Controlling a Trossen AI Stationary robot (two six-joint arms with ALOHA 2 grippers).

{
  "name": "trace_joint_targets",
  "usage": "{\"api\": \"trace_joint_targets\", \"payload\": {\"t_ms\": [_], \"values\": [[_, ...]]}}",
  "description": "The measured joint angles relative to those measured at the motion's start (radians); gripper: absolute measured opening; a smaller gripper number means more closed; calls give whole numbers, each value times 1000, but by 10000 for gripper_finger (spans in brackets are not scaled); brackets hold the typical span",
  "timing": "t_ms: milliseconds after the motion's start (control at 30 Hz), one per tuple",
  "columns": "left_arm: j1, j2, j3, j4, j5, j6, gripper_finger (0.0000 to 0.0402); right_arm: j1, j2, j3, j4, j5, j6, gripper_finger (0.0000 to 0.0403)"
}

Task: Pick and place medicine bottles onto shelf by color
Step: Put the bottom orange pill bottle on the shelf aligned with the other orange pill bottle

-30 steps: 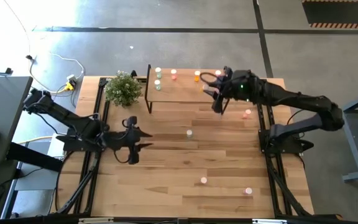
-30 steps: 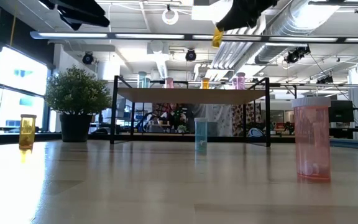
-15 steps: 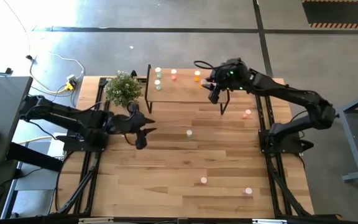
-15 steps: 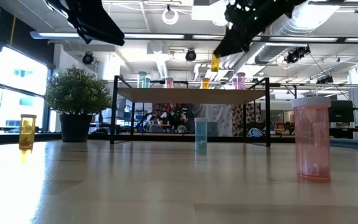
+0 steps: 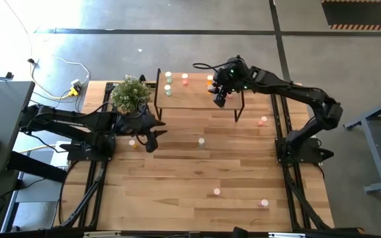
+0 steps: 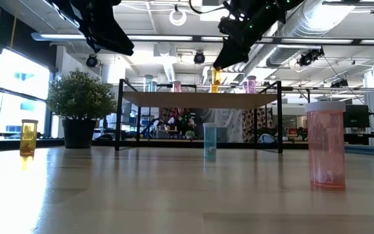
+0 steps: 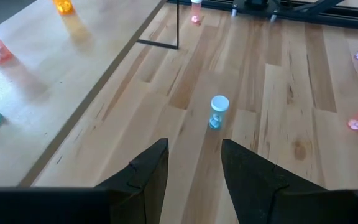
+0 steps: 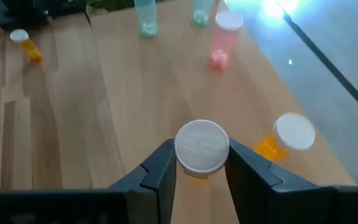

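Desk [image 5: 197, 165]: large slatted wood top, both arms over its far half. Potted plant [image 5: 131, 92] at the far left corner.

Shelf [image 5: 190, 98]: low rack at the far edge, partly filled. The right wrist view shows two pale green bottles [image 8: 145, 18], one pink bottle [image 8: 222, 38] and one orange bottle [image 8: 284, 138] already standing on it, grouped by colour.

Right tool [image 5: 219, 98]: over the shelf's right part, clamped on an orange bottle with a white cap [image 8: 202, 148], just beside the shelved orange one. Judged: a placing step, bottle not yet let go.

Left tool [image 5: 147, 137]: over the desk near the plant, fingers [image 7: 148, 177] slightly apart, nothing between them. It faces a pale green bottle on the desk [image 7: 219, 112], likely its next pick.

Left to do, as far as shown: an orange bottle near the left edge [image 5: 131, 142], the pale green one mid-desk, and pink ones by the right rail [image 5: 263, 121] and near the front [image 5: 216, 192]. Roughly half done.
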Motion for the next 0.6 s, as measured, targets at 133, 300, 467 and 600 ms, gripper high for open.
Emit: {"api": "trace_joint_targets", "payload": {"t_ms": [133,300,467,600], "values": [[1,0,0,0,1,16,140,0,14,5,-5,0,0,111],[1,0,0,0,1,18,140,0,14,-28,7,8,33,111],[1,0,0,0,24,37,140,-6,14,-57,62,23,55,111],[1,0,0,0,25,43,140,-5,14,-59,68,26,72,111]]}}
